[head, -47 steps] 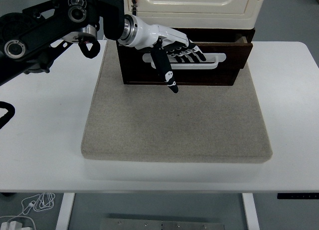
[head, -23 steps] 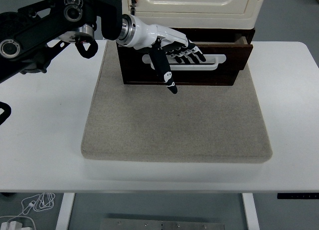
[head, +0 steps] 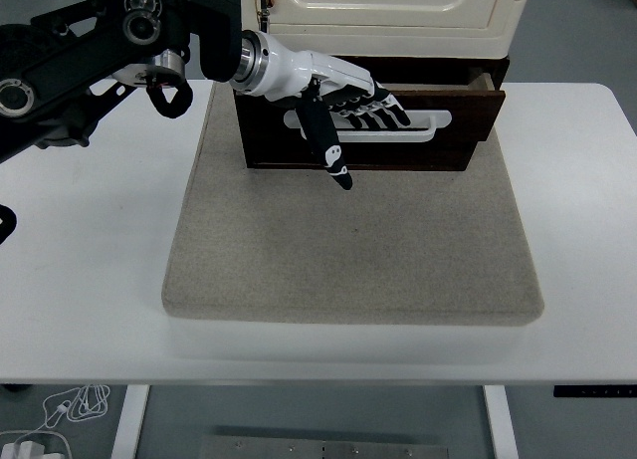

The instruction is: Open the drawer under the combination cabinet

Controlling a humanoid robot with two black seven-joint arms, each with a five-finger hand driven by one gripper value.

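Since earlier: left hand [head: 348, 106] edged toward 8 o'clock | drawer [head: 368, 125] part-open, at 12 o'clock on desk [head: 90, 240] mat [head: 348, 250] | fingers hooked in handle [head: 418, 125] | pull straight toward 6 o'clock, level.

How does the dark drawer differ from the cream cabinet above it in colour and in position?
The drawer is dark brown wood with a white handle; the cabinet is cream. The drawer juts forward over the grey mat, while the cabinet's front sits further back. The left hand hooks the drawer's handle; nothing touches the cabinet. Both belong to one unit.
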